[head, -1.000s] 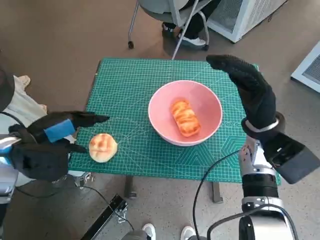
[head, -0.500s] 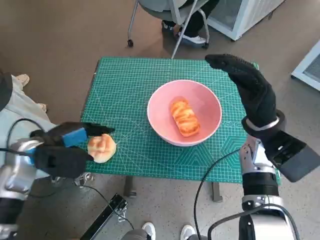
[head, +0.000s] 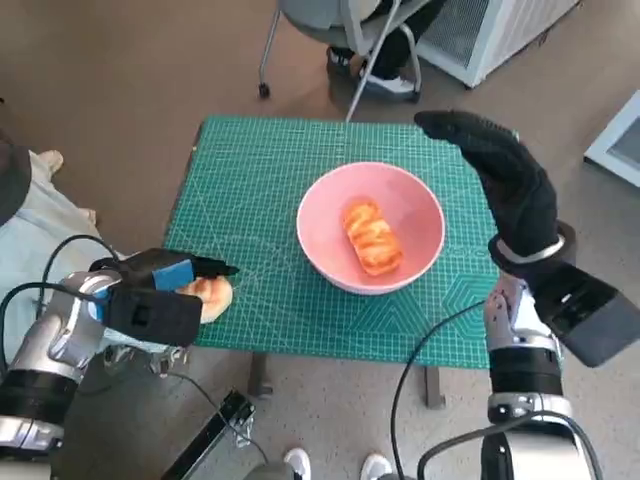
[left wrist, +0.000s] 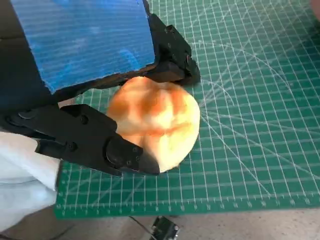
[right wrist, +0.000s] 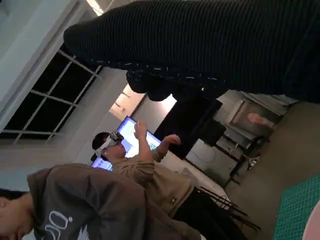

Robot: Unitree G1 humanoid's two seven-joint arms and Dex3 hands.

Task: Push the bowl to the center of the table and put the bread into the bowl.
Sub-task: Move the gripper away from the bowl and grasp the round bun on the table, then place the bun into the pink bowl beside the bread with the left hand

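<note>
A green cutting-mat table [head: 260, 180] stands on brown floor. At its near left corner the left hand [head: 150, 300] covers a round bread [head: 212, 296]; the left wrist view shows fingers [left wrist: 95, 145] closed around it. The pink bowl [head: 325, 250] sits mid-table, holding another bread [head: 371, 236]. The right hand [head: 500, 175] hovers spread by the right edge.

Left hand [head: 150, 300] low, fingers [left wrist: 125, 152] curled around something, right hand [head: 500, 180] raised, flat, empty

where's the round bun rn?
Head view: round bun sits near the green mat's front-left corner, under the left hand, left of the pink bowl.
</note>
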